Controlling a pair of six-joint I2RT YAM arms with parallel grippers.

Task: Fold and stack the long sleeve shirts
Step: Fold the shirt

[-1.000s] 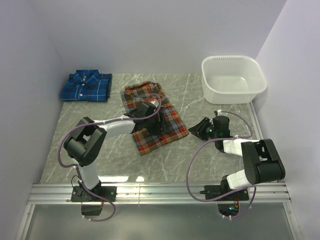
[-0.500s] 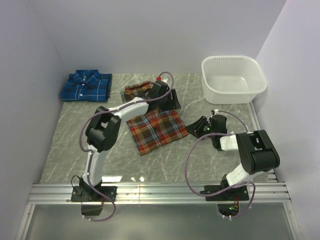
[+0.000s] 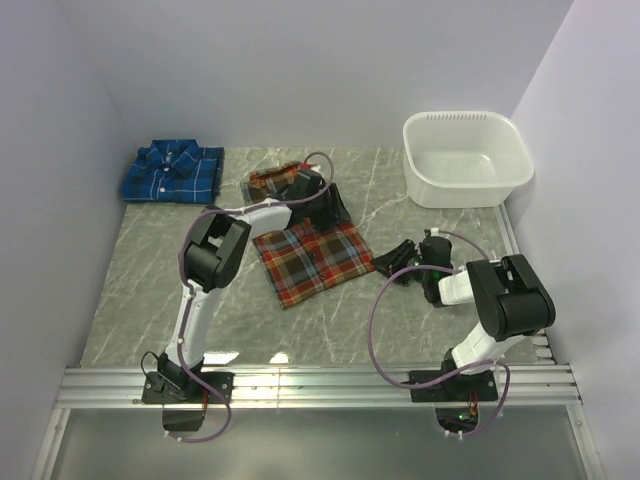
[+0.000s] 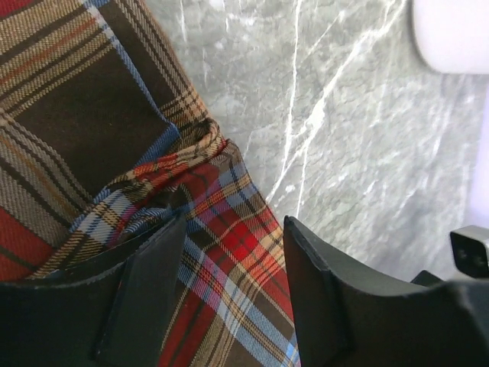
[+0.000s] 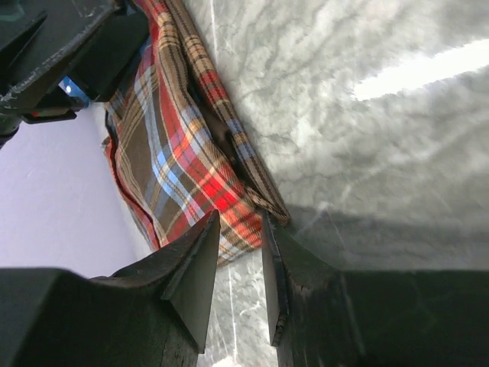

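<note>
The grey marble table [image 3: 130,300] is closed in by pale walls on the left, at the back and on the right, and an aluminium rail [image 3: 320,380] runs along its near edge. The back right corner is taken by a white plastic tub [image 3: 465,190]. The back left corner holds the blue plaid shirt with white lines [image 3: 172,172], folded square with its collar up. Bare marble lies open in front of the arms and down the left side.

The red-orange plaid shirt with dark blue and white checks [image 3: 315,258] lies near the middle of the table, only a narrow gap from the blue one. Its near part is spread as a rough, tilted rectangle; its far part is bunched and rumpled.

The left claw [image 3: 338,210] hangs over the shirt's far right edge. In the left wrist view this claw [image 4: 233,225] is spread wide, gripping nothing, over a raised pucker in the cloth, with bare marble just to the right.

The right claw [image 3: 388,265] sits low at the shirt's right-hand hem. From the right wrist camera, the claw [image 5: 241,222] shows only a narrow slit between its fingers, which end right at the hem; whether they nip the cloth I cannot tell.
</note>
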